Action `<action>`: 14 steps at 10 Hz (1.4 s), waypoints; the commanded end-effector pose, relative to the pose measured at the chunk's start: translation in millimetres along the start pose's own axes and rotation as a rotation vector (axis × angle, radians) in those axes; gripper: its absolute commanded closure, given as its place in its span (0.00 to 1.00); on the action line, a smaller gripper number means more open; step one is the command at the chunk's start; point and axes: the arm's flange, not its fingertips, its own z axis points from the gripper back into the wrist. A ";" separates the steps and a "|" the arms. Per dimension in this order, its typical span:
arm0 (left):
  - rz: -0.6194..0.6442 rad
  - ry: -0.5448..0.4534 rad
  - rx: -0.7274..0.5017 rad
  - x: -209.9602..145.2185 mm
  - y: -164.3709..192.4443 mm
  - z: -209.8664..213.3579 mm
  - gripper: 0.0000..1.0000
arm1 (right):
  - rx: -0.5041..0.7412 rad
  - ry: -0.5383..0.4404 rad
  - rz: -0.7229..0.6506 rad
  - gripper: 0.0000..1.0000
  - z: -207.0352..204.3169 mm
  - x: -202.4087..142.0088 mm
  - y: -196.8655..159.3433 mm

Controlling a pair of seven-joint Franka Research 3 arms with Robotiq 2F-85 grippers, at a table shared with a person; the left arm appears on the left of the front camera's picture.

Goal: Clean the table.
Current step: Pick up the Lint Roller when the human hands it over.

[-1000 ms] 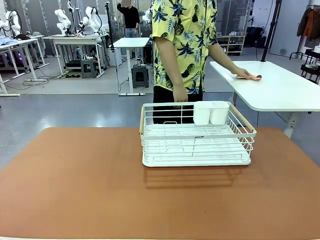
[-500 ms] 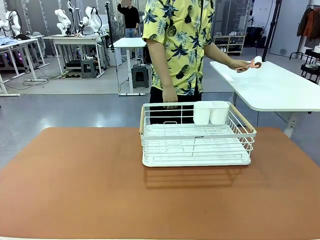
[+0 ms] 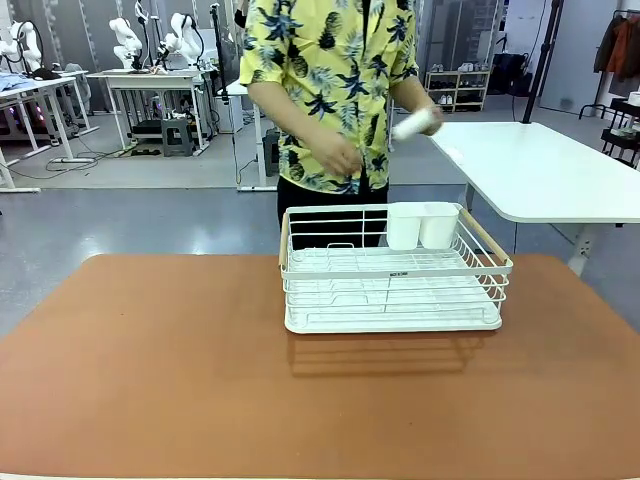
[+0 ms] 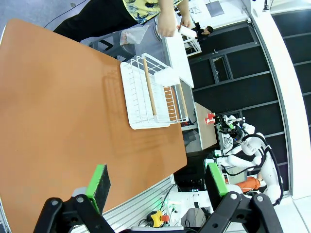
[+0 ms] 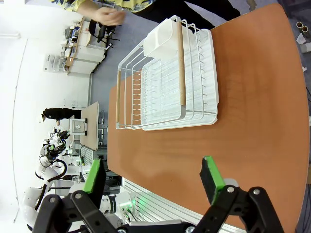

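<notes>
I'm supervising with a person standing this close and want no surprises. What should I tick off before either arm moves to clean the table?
1. Left gripper open, nothing between its pads: ok.
2. Right gripper open and empty: ok.
3. Person's hands off the table: ok, both are raised behind the dish rack.
4. The dish rack upright and flat on the table: ok.
5. Identity of the white item in the person's hand: cannot tell.
6. Dirt on the table located: cannot tell, no spot is visible.
</notes>
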 end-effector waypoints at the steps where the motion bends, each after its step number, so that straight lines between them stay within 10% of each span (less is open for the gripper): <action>1: -0.011 -0.006 -0.020 -1.7 -0.7 1.6 0.00 | 0.010 -0.004 0.010 0.00 2.0 -0.8 2.3; 14: -0.011 -0.006 -0.020 -1.7 -0.7 1.6 0.00 | 0.010 -0.004 0.010 0.00 2.0 -0.8 2.3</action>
